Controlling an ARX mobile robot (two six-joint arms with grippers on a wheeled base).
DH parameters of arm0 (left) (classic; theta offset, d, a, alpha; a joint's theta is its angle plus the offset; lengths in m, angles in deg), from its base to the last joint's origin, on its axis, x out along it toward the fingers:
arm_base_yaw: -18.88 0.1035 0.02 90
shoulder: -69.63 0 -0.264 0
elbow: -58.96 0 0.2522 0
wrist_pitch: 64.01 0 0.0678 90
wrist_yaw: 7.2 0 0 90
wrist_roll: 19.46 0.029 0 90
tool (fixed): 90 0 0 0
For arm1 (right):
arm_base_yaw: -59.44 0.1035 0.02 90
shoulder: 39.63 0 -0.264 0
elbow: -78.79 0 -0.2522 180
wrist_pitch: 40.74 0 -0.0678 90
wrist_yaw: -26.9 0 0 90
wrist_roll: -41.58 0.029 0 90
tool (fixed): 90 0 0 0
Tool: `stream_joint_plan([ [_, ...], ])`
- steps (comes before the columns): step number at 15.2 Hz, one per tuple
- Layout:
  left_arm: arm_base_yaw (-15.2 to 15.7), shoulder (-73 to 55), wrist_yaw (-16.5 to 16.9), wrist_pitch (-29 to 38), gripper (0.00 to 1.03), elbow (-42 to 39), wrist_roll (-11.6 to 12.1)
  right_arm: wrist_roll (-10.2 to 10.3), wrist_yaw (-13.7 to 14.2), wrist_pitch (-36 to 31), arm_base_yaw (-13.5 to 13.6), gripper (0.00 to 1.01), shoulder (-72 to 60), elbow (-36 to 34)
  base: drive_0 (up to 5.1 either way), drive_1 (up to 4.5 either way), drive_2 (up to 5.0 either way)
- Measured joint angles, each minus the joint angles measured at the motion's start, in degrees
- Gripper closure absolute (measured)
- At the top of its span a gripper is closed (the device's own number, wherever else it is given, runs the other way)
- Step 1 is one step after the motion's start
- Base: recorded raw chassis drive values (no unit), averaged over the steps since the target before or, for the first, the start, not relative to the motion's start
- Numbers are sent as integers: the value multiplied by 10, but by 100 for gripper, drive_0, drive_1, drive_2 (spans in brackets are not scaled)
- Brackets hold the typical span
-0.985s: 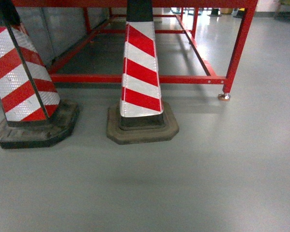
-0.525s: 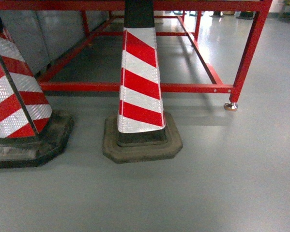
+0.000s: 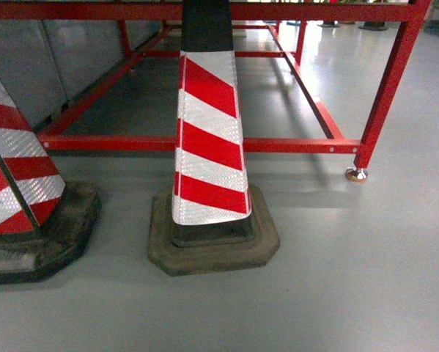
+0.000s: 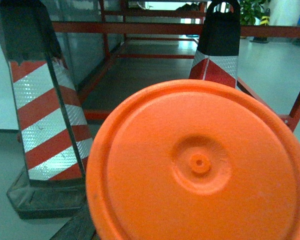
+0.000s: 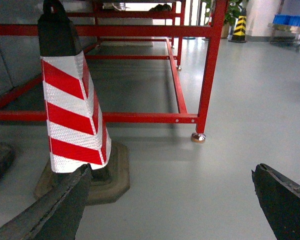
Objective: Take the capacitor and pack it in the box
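The head view has shifted: the central cone [image 3: 208, 139] now sits lower and larger in frame than a second ago, and the red frame [image 3: 204, 144] leg has moved right. This suggests the base is travelling, so the task is judged to be in transit, with the pick already done.

The capacitor appears in the left wrist view, but no box appears in any view. The right hand [image 5: 170, 200] stands open and empty, both fingers [image 5: 54, 210] wide apart above the floor [image 5: 230, 100]. An orange disc [image 4: 200, 165] blocks the left wrist view; the left hand is holding it, the capacitor.
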Motion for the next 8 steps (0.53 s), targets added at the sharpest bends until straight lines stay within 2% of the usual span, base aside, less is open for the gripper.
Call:
stream_joint_plan([
  [6, 0, 0, 1, 1, 59, 0, 0, 0, 0, 2, 0, 3, 0, 0, 0, 406, -406],
  [8, 0, 0, 2, 0, 59, 0, 0, 0, 0, 3, 0, 3, 0, 0, 0, 0, 0],
])
